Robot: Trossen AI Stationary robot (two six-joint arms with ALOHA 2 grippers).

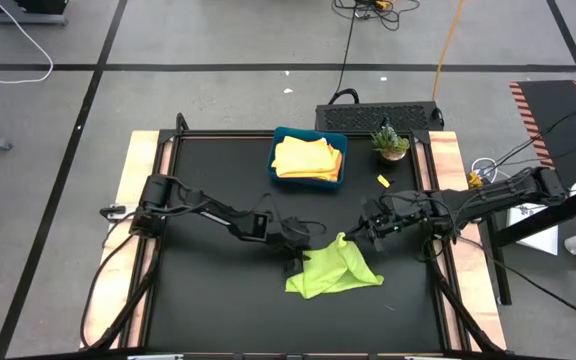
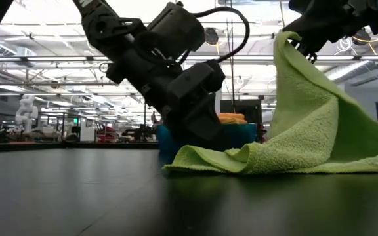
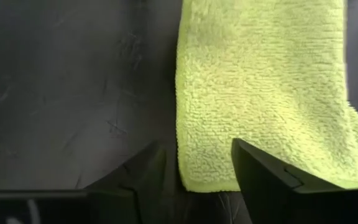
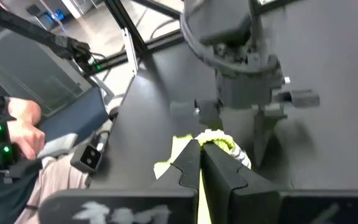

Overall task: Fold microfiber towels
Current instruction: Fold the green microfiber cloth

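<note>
Black worktop (image 1: 208,290) takes up the middle of the high view, with a lime green towel (image 1: 333,270) lying crumpled near its middle. Behind the towel sits a blue tray (image 1: 274,160) holding folded yellow towels (image 1: 306,158), and a small potted plant (image 1: 390,143) stands just beside the tray. The left end effector (image 1: 296,262) rests at the lime towel's edge; the right end effector (image 1: 353,236) meets the towel's raised peak.

Low view: the towel (image 2: 300,131) is drawn up into a tent by the right end effector (image 2: 293,40), while its other edge lies flat under the left end effector (image 2: 205,141).

Left wrist view: the fingers (image 3: 272,180) stand spread apart astride a towel corner (image 3: 253,93) that lies on the worktop.

Right wrist view: the fingers (image 4: 232,180) are pinched closed on a bunched bit of towel (image 4: 219,140). A person's hand (image 4: 23,124) shows beyond the worktop.
</note>
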